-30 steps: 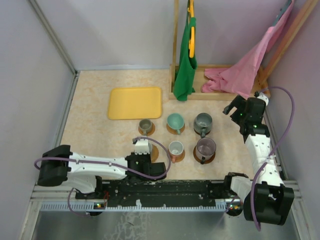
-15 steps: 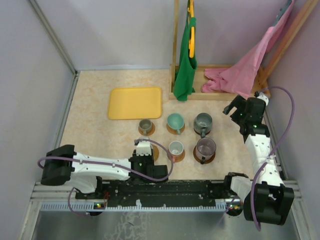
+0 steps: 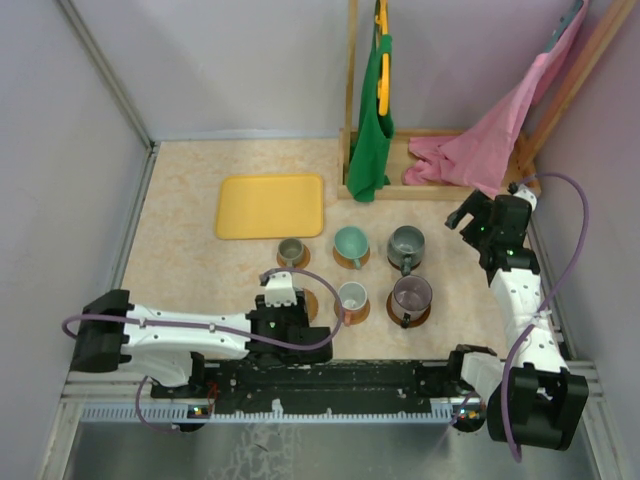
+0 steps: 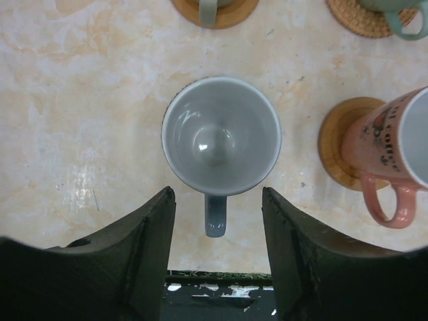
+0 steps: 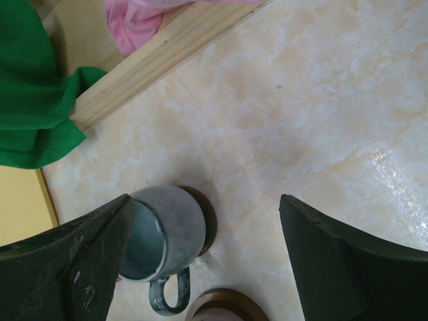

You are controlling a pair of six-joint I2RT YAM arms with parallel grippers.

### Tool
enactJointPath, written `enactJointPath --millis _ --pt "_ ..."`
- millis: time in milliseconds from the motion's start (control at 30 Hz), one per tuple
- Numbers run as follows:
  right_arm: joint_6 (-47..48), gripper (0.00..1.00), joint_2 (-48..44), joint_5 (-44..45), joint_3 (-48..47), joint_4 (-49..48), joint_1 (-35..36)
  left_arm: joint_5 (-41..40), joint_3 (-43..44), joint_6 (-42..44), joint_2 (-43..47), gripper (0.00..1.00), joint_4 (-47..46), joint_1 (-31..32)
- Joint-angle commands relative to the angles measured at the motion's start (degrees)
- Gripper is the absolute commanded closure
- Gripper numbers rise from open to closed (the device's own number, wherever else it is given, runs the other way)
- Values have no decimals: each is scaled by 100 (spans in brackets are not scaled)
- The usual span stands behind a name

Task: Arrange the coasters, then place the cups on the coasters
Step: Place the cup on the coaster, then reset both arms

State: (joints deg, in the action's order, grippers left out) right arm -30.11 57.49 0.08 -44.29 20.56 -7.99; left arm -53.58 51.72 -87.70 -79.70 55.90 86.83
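Note:
A grey cup (image 4: 221, 134) stands upright right below my left gripper (image 4: 217, 200), its handle (image 4: 215, 215) pointing back between the jaws. The jaws are open and touch neither cup nor handle. In the top view my left gripper (image 3: 281, 293) hides this cup; only the edge of its coaster (image 3: 311, 304) shows. A pink cup (image 4: 394, 150) stands on a brown coaster (image 4: 340, 152) to the right. The small grey cup (image 3: 291, 251), teal cup (image 3: 351, 242), dark grey cup (image 3: 406, 243) and purplish cup (image 3: 411, 295) each rest on a coaster. My right gripper (image 3: 468, 214) hangs open above the table at the right, holding nothing.
A yellow tray (image 3: 270, 205) lies behind the cups on the left. A wooden rack (image 3: 440, 135) at the back carries a green cloth (image 3: 373, 120) and a pink cloth (image 3: 490, 140). Walls close in the left, back and right sides.
My left gripper has opened and let go of the grey cup's handle, leaving the cup standing, and the arm has shifted slightly. The right arm has not moved.

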Motion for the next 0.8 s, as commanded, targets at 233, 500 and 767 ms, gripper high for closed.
enactJointPath --millis 233,500,767 --pt "110 9 -185 -580 -58 -333 88 -460 660 1366 525 23 -19 -159" --pt "206 9 -616 -828 96 -377 272 653 274 3946 1275 16 -2325 -1461" --pt "406 8 -678 -979 -185 -22 505 1455 440 5457 1109 12 -3151 -2556"
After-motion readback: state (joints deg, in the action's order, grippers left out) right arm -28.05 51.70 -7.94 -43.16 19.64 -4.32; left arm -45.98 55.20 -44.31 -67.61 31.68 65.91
